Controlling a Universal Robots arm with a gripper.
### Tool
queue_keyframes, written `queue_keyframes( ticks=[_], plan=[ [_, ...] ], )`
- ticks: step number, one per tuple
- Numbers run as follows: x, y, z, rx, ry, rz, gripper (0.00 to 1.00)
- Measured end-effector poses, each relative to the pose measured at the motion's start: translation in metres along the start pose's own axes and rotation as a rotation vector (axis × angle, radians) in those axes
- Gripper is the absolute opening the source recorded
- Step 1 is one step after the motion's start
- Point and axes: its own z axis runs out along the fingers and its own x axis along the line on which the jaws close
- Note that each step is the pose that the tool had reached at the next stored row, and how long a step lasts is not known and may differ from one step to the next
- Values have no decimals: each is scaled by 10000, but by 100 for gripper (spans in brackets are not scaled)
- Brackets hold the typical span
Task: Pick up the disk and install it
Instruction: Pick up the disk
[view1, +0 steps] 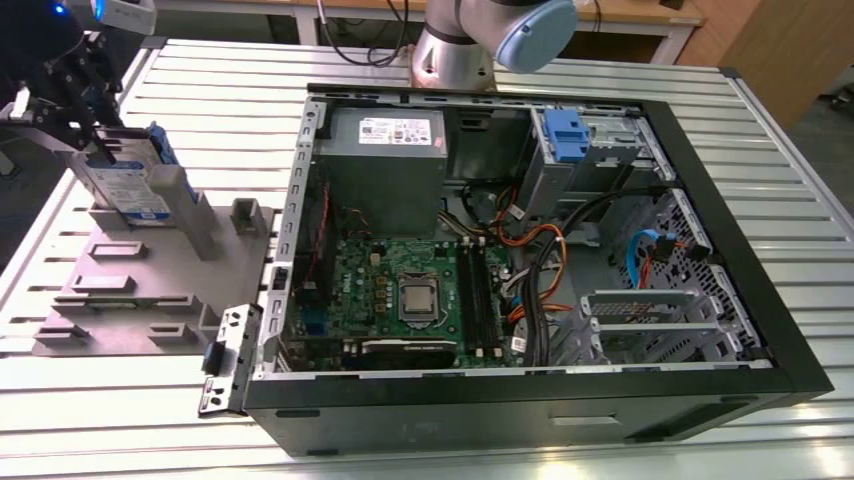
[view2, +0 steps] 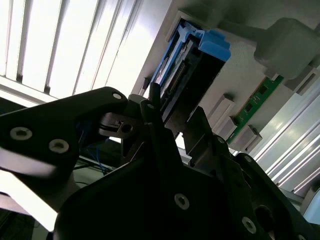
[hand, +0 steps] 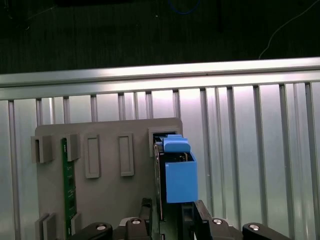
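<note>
A big silver table (view1: 561, 75) made of long metal strips fills most of the exterior view, and a wooden desk (view1: 641, 12) with wires stands behind it. The base of the robot arm (view1: 461, 45) sits at the far edge of the table. A black computer case (view1: 787, 340) lies open on its side in the middle. Inside it are a grey metal box (view1: 387, 165), a green board (view1: 400, 280), a bunch of coloured wires (view1: 534, 245) and a blue clip (view1: 566, 135) near the far wall. Just beside the case, on the exterior view's left, lies a flat grey holder plate (view1: 94, 300) with small blocks and slots. The disk (view1: 131, 190) stands upright on its edge in this plate, well apart from the blue clip. A thin green card (hand: 69, 180) also stands in the plate, near the disk. The gripper (view1: 91, 135) hangs right over the disk. In the first wrist view its fingers (hand: 146, 206) are spread, one on each side of the disk's top end, with a small gap on one side, so they are not squeezing it.
</note>
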Motion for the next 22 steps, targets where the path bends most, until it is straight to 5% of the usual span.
queue_keyframes(
  ticks=[12, 13, 14, 15, 22],
  plan=[
    [0, 0, -15, 0, 0, 0, 45],
    [-1, -2, -16, -38, 3, 0, 45],
    [-1, -5, -16, -163, 14, 4, 45],
    [-1, -5, -16, -188, 17, 5, 45],
    [-1, -5, -27, -214, 17, 7, 45]
  ],
)
